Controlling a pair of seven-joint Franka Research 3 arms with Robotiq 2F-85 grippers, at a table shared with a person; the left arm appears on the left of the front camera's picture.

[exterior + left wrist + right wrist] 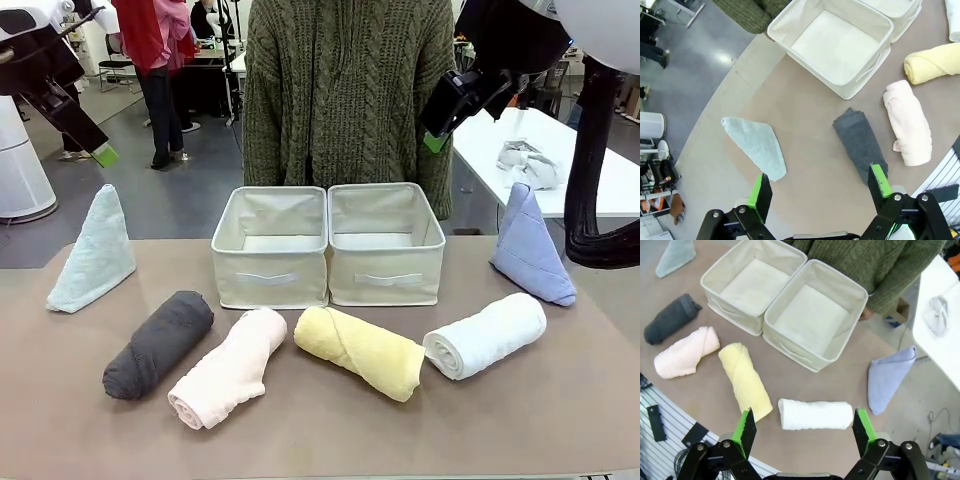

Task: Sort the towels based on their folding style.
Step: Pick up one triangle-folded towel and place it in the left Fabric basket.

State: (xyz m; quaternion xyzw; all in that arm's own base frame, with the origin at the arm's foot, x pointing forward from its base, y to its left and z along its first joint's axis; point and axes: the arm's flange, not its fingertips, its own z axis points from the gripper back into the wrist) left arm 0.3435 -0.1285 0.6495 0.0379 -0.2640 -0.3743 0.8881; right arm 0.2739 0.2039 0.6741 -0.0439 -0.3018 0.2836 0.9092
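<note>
— Where do the pincers stand?
— Both are up in the air. The left gripper (820, 179) hangs over the left side of the table (320, 440), jaws spread wide, nothing between the green pads. The right gripper (804, 416) hangs over the right side, just as wide, holding nothing either.
— And the towels?
— All six are on the table. The pale teal cone (95, 255) stands point up near the far left corner. The light blue cone (530, 250) stands point up near the far right corner. The four rolls lie in a row toward the near edge: from the left, the dark grey roll (158, 343), the pale pink roll (228, 368) just beside it, the yellow roll (360, 352) in the middle, and the white roll (485, 335) toward the right.
— Do grey and pink touch?
— I cannot tell.
— The bins?
— The left bin (268, 275) and the right bin (385, 275) sit side by side, walls touching, at the middle of the far edge. A person (345, 90) in a green knit sweater stands right behind them
</note>
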